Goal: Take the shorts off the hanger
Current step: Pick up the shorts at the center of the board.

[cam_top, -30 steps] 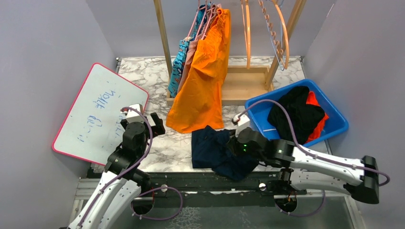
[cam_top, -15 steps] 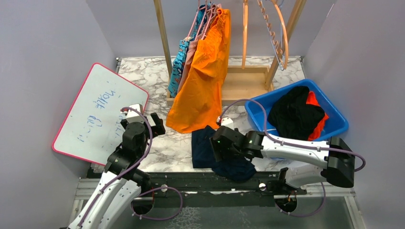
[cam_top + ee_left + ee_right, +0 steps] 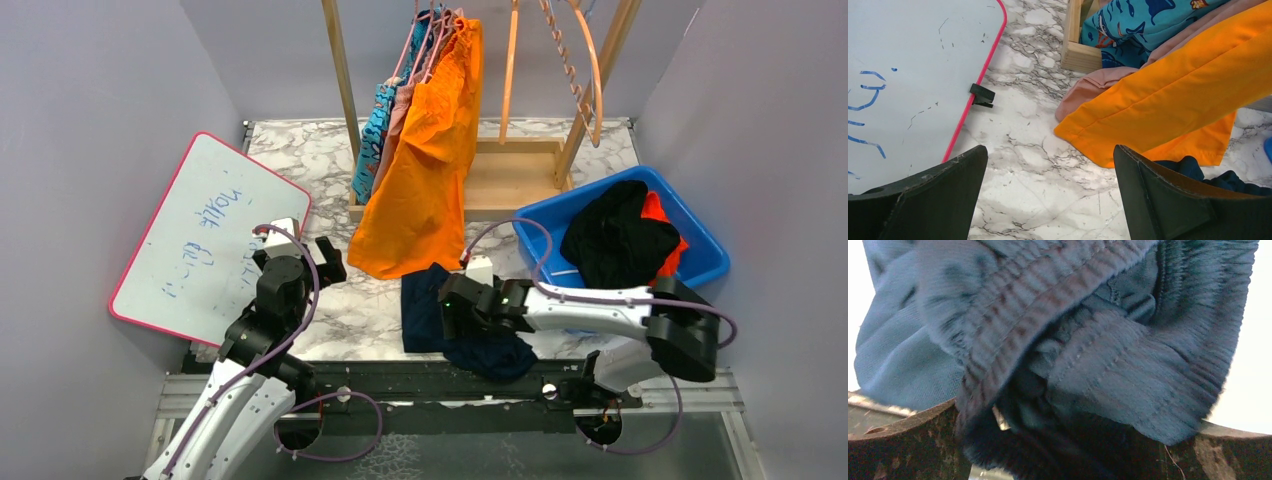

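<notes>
Three bright fabric shorts [image 3: 425, 160] hang far; one dark navy fabric pair [image 3: 420, 315] lies near. Left gripper [image 3: 1049, 150] and right gripper [image 3: 1078, 415] gape; only the right wrist view shows navy cloth between them.

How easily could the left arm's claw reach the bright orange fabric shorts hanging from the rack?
Probably yes, quite easily. The left claw is open and points toward the bright orange fabric shorts, whose hem hangs low just ahead of it. Only bare white marble tabletop lies between them.

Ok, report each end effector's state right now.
Left end effector: open, empty.
Right end effector: open, navy shorts bunched between its jaws, not clamped.
</notes>
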